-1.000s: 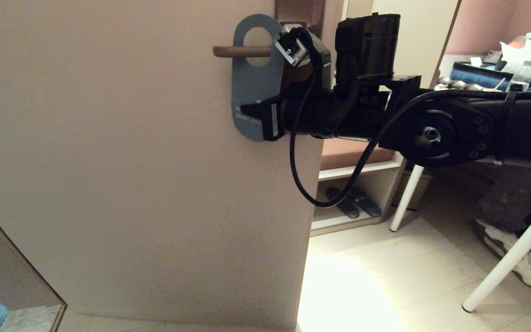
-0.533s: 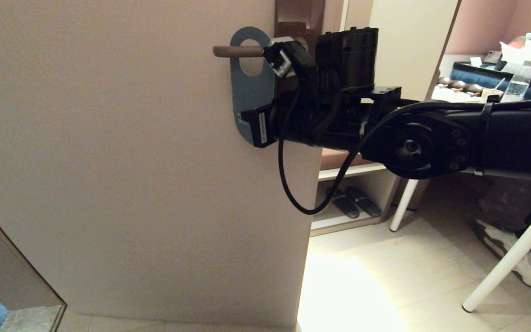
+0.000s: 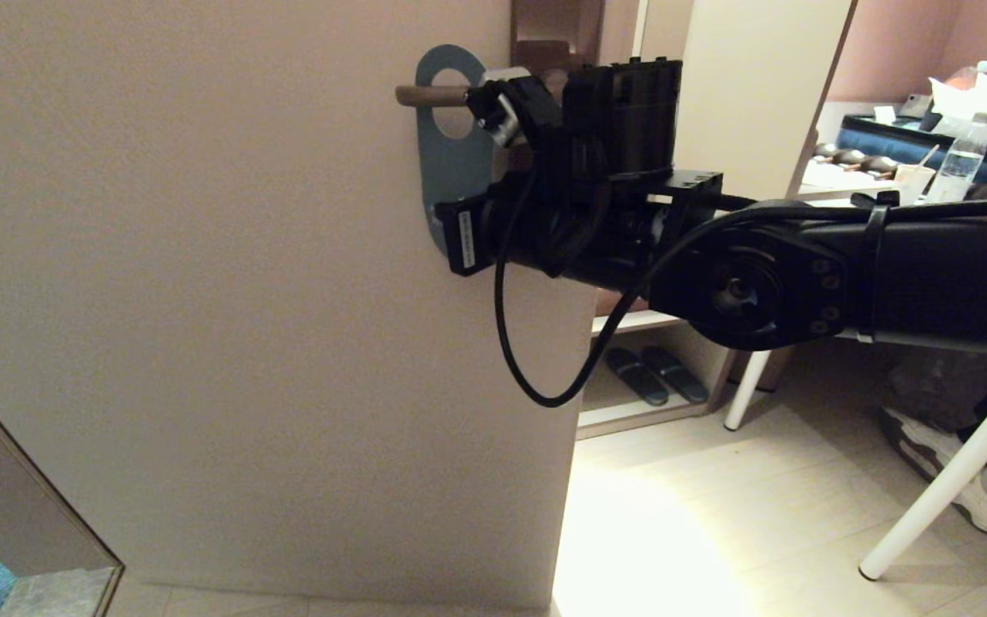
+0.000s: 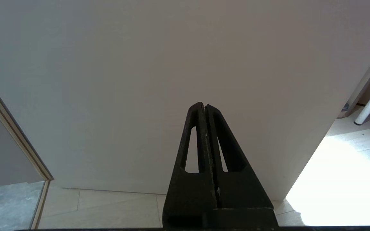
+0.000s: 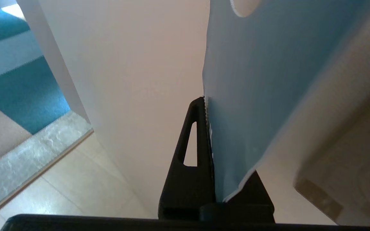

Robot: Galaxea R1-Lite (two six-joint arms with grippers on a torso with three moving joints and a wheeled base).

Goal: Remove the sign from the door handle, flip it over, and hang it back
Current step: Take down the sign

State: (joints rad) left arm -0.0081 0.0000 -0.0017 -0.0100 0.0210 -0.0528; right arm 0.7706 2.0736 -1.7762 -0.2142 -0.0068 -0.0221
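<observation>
The sign (image 3: 446, 171), grey-blue face showing, hangs with its oval hole round the door handle (image 3: 423, 95), close to the bar's free end. The handle's backplate (image 3: 558, 30) is partly hidden by my right arm. My right gripper (image 3: 446, 224) is shut on the sign's lower part, in front of the door (image 3: 202, 300). In the right wrist view the sign (image 5: 252, 80) stands clamped between the right gripper's (image 5: 206, 99) jaws. My left gripper (image 4: 204, 106) is shut and empty, low down and pointing at the door's bare face.
The door's free edge (image 3: 575, 428) stands just under my right arm. Beyond it are a shelf with dark slippers (image 3: 656, 377), white table legs (image 3: 943, 488), a person's shoe (image 3: 965, 501) and a cluttered table with a bottle (image 3: 958, 164). A frame edge (image 3: 31, 480) is at lower left.
My right gripper has moved left with the sign, sliding its hole along the handle toward the free end. The sign now shows narrower, more edge-on. The left arm has not moved.
</observation>
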